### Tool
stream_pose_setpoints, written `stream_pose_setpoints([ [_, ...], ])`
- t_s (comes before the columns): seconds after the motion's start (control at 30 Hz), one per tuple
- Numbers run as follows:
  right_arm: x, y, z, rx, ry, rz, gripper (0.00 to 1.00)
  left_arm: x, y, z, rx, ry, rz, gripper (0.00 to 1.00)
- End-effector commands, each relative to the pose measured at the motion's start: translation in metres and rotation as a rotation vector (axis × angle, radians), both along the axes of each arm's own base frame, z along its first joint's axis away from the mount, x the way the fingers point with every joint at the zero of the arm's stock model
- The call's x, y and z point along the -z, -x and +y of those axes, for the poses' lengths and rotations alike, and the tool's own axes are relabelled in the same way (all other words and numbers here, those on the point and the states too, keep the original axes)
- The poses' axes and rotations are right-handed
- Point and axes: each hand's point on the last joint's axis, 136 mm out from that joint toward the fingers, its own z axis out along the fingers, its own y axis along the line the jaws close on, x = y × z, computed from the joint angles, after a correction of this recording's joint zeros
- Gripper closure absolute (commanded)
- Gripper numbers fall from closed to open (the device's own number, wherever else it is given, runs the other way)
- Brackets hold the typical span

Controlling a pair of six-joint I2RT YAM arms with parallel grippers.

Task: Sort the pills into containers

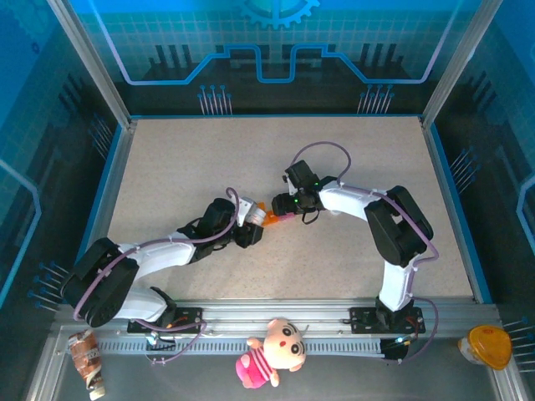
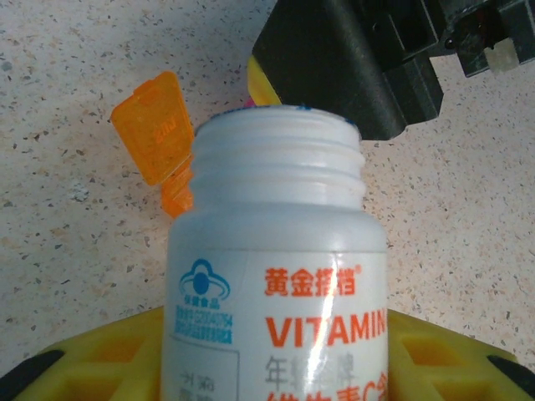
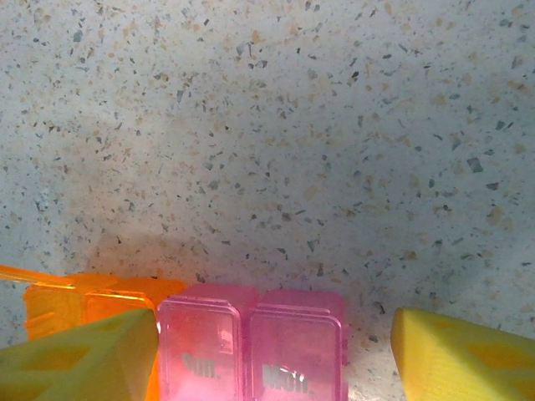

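- At the middle of the table (image 1: 184, 167), my left gripper (image 1: 244, 227) was clamped on a white vitamin bottle (image 2: 276, 251), its uncapped mouth turned toward the containers (image 1: 272, 219).
- My right gripper (image 3: 272, 338) stood apart, its fingers (image 3: 451, 355) straddling that strip, with a gap between one finger and the pink compartments (image 3: 251, 342).
- The orange compartment (image 3: 58, 305) had its lid (image 2: 155, 138) flipped open, just beyond the bottle's mouth.
- The pink lids read "Sun." and "Mon."

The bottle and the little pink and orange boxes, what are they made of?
The bottle: probably opaque white plastic, slightly glossy, with a moulded threaded neck and printed label. The boxes: likely translucent tinted plastic; light glows through, and day letters are moulded in the lids.
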Motion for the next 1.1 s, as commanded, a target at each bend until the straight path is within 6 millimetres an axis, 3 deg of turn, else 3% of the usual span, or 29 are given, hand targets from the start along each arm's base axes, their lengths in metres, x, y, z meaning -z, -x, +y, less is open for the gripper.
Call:
stream_pose_setpoints([
  [0.0, 0.001, 0.001, 0.009, -0.017, 0.006, -0.001, 0.26, -0.008, -0.007, -0.006, 0.006, 0.033, -0.003, 1.0],
  [0.53, 0.017, 0.005, 0.004, -0.001, 0.035, 0.044, 0.27, 0.008, -0.01, -0.006, 0.005, 0.016, 0.114, 1.0],
  [1.07, 0.021, 0.008, 0.005, 0.009, 0.025, 0.053, 0.27, 0.024, -0.01, 0.002, -0.023, -0.046, 0.256, 1.0],
])
